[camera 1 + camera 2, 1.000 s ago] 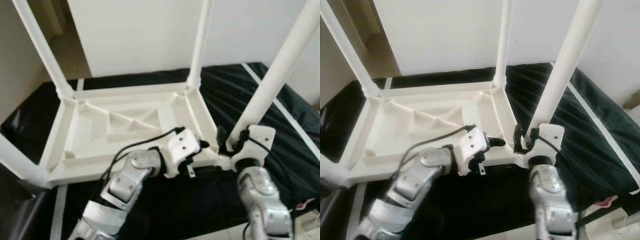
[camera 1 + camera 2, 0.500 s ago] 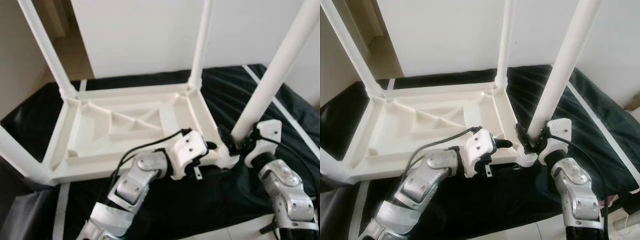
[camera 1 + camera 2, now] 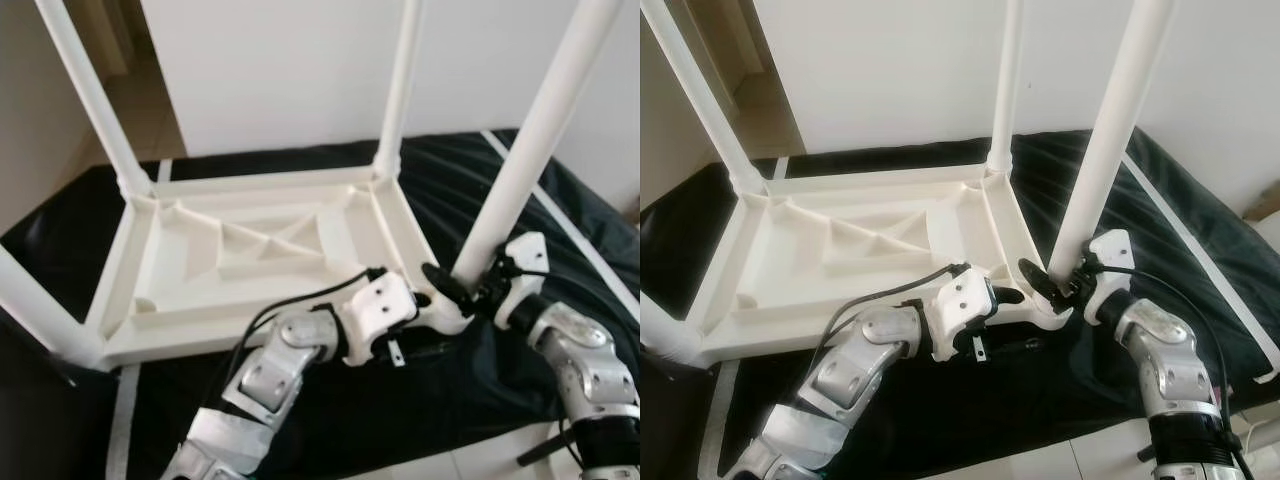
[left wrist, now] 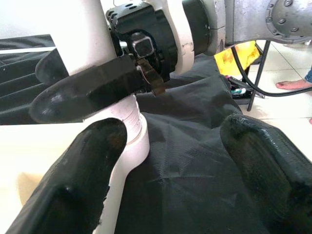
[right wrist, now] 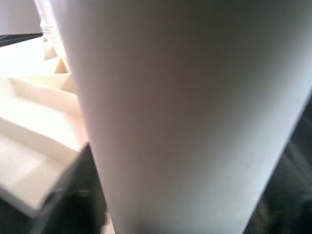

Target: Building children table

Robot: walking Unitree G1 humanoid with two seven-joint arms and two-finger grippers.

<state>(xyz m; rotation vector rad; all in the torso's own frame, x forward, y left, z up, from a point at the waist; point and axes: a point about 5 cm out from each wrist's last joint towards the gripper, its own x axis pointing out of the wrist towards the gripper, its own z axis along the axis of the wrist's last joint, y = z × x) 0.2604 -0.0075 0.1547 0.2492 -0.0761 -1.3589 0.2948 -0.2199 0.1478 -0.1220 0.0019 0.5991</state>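
The white children's table [image 3: 268,184] lies upside down on a black cloth [image 3: 470,190], its legs pointing up. My right gripper [image 3: 462,287] is shut on the base of the near right leg [image 3: 528,145], one black finger [image 4: 92,92] wrapped across it just above the corner socket [image 4: 132,131]. My left gripper [image 3: 1006,297] sits at that same near right corner, level with the tabletop edge. Its fingers [image 4: 73,195] stand wide open, one touching the socket, with black cloth between them. In the right wrist view the white leg [image 5: 185,112] is very close.
Three more legs stand at the far right [image 3: 400,90], far left [image 3: 90,100] and near left [image 3: 30,310] corners. A white wall [image 3: 280,70] is close behind. Beyond the cloth's right side are tiled floor, a yellow object [image 4: 239,63] and a person's foot [image 4: 292,85].
My right arm has swung outward to the right while its gripper stays at the leg's base. The left gripper has slid slightly right along the table edge toward the corner.
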